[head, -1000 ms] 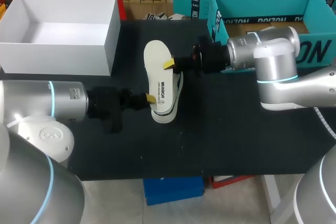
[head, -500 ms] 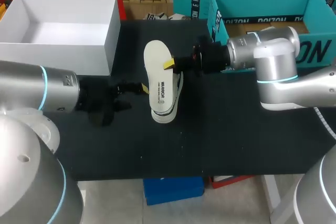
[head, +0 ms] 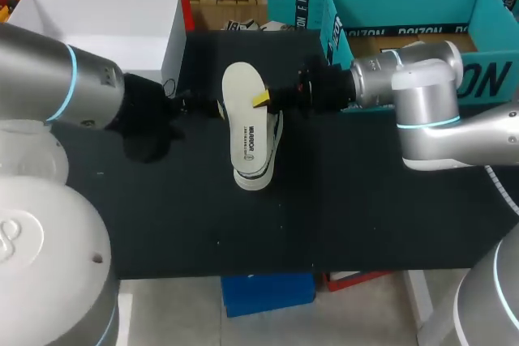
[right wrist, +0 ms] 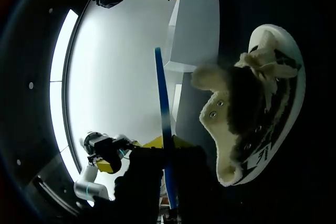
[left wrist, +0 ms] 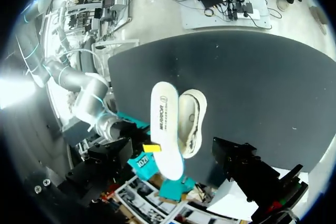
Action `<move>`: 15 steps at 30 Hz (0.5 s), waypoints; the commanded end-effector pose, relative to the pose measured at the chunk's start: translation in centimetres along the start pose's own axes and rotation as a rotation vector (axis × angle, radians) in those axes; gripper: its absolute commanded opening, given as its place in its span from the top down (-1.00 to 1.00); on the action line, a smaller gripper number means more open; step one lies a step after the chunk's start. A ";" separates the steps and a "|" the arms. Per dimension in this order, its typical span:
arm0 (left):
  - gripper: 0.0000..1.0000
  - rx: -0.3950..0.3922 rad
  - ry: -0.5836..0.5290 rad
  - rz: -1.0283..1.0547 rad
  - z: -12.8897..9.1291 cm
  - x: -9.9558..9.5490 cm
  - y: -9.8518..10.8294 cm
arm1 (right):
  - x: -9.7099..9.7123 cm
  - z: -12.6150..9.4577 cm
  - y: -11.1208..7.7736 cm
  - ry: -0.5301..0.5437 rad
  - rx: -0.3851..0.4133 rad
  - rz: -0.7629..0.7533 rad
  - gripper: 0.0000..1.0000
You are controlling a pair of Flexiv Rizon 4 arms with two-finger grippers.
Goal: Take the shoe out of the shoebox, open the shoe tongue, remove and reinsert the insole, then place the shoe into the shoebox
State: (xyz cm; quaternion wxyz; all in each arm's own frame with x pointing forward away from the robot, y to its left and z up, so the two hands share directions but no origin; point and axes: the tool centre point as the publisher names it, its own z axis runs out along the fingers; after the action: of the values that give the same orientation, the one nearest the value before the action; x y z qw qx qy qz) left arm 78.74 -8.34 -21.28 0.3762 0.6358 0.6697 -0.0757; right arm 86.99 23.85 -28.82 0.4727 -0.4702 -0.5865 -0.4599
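Two arms meet over the middle of the table point(head: 365, 216), the left arm point(head: 73, 95) coming in from the left and the right arm point(head: 422, 95) from the right.

The right gripper point(head: 261, 100) is clenched on the insole point(head: 243, 111), gripping it at its long edge about a third of the way down from the far end. The insole is held flat, its pale printed face turned up. From the right wrist it shows only as a thin blue line running out between the fingers. Its long axis runs from the far side of the table to the near side, leaning slightly. The broad rounded end points away, toward the shoebox point(head: 166, 62).

The shoe point(head: 274, 137) lies on the table just beside the insole, on the right arm's side, with its long axis along the same line. Its fleecy opening and tongue are turned toward the right gripper. Whether the insole touches the shoe cannot be told.

The left gripper point(head: 219, 108) hangs just beside the insole's other long edge. It is released.

The table is covered in flat black. The white shoebox stands open at the far left corner, well apart from the shoe.
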 end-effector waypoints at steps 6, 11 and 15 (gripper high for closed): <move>-1.00 -0.062 0.354 -0.013 0.0 -1.8 2.1 | -0.1 0.1 0.1 0.000 0.002 0.001 1.00; -1.00 -0.064 0.354 -0.045 0.2 -2.2 2.5 | -0.1 0.1 0.1 0.000 0.002 0.001 1.00; -1.00 -0.063 0.351 -0.049 0.3 -2.4 2.5 | -0.1 0.1 0.1 0.000 0.002 0.001 1.00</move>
State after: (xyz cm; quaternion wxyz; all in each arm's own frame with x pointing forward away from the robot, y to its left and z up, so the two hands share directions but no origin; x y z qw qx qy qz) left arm 80.71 -9.40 -19.05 0.3358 0.6136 0.7146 -0.0105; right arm 86.99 23.85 -28.82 0.4727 -0.4702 -0.5865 -0.4599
